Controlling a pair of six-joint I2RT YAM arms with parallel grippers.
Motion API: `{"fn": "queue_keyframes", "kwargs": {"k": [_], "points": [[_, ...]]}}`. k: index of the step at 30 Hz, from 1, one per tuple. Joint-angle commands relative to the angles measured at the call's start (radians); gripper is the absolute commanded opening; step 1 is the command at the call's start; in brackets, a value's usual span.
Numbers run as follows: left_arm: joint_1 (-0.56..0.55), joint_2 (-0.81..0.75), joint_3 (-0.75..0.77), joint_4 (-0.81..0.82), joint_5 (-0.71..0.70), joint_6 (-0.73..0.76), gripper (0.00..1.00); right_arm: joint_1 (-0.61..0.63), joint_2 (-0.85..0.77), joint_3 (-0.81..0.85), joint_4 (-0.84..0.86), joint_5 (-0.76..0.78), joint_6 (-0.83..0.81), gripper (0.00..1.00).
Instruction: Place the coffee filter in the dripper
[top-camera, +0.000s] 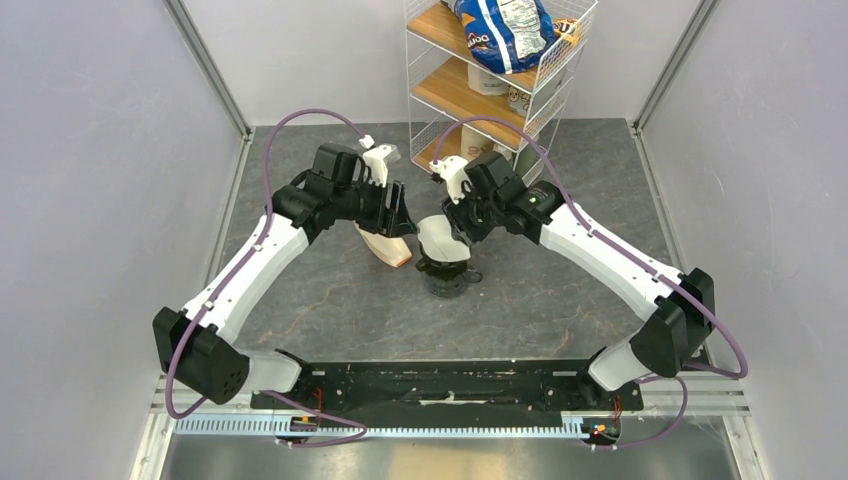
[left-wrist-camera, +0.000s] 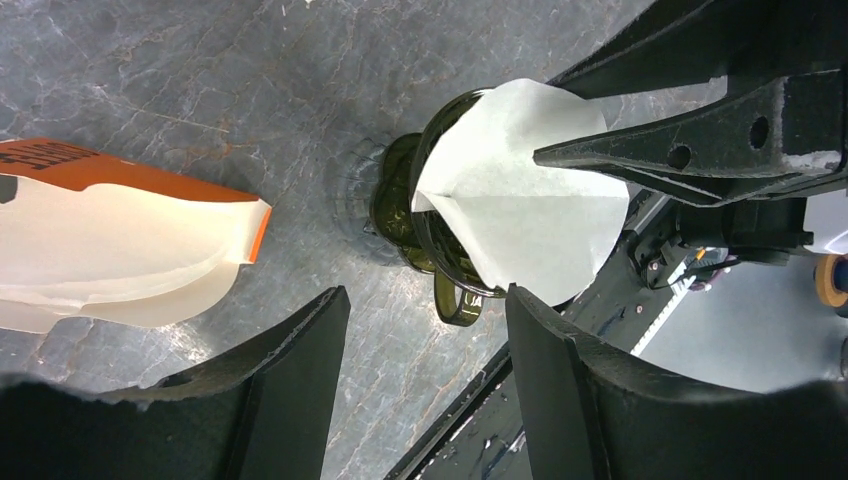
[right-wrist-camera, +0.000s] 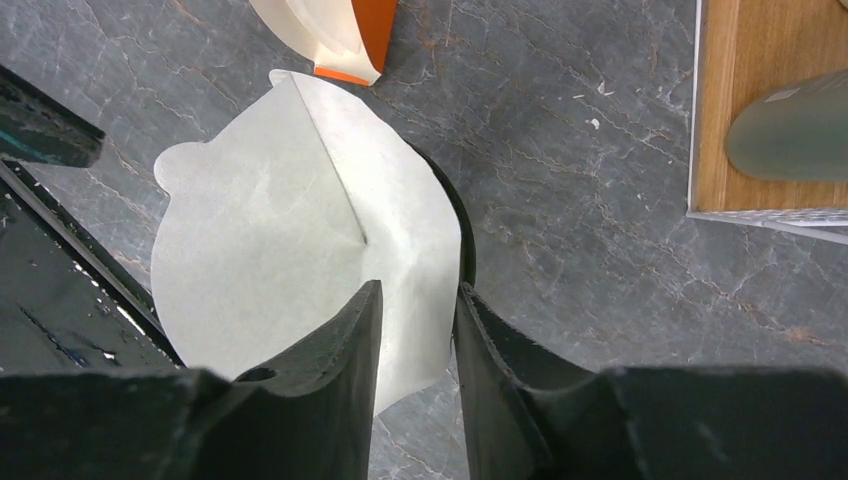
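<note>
The white paper coffee filter (top-camera: 440, 238) lies tilted across the rim of the dark dripper (top-camera: 445, 276) at the table's middle. In the right wrist view the filter (right-wrist-camera: 280, 240) covers most of the dripper, whose rim (right-wrist-camera: 463, 240) shows only at the right. My right gripper (right-wrist-camera: 420, 290) is narrowly open, its fingers astride the filter's near edge, the right finger against the rim. My left gripper (left-wrist-camera: 427, 292) is partly open and empty, just left of the dripper (left-wrist-camera: 400, 200) and filter (left-wrist-camera: 520, 200), above the packet.
A tan flat packet with an orange end (top-camera: 388, 248) lies just left of the dripper. A wire shelf unit (top-camera: 500, 90) stands at the back with a chip bag (top-camera: 500, 30) on top. A grey-clear vessel (right-wrist-camera: 790, 130) sits on its lowest board.
</note>
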Motion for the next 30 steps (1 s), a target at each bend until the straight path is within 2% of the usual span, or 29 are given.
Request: {"fn": "queue_keyframes", "kwargs": {"k": [1, 6, 10, 13, 17, 30], "points": [[-0.002, -0.014, -0.012, 0.041, 0.048, -0.033, 0.67, -0.011, -0.016, 0.047, -0.003, 0.001, 0.020, 0.42], [-0.006, -0.002, -0.024, 0.062, 0.062, -0.046, 0.67, -0.019, -0.037, 0.065, -0.017, -0.020, 0.022, 0.56], [-0.008, -0.006, -0.033, 0.098, 0.078, -0.067, 0.68, -0.031, -0.045, 0.069, -0.021, -0.024, 0.025, 0.60], [-0.009, -0.008, -0.042, 0.124, 0.085, -0.084, 0.69, -0.049, -0.050, 0.073, -0.025, -0.034, 0.025, 0.58], [-0.016, 0.017, -0.054, 0.138, 0.080, -0.098, 0.68, -0.064, -0.049, 0.065, -0.019, -0.048, 0.027, 0.48], [-0.039, 0.081, -0.098, 0.154, 0.012, -0.085, 0.65, -0.080, -0.023, 0.054, -0.019, -0.057, -0.002, 0.47]]}}
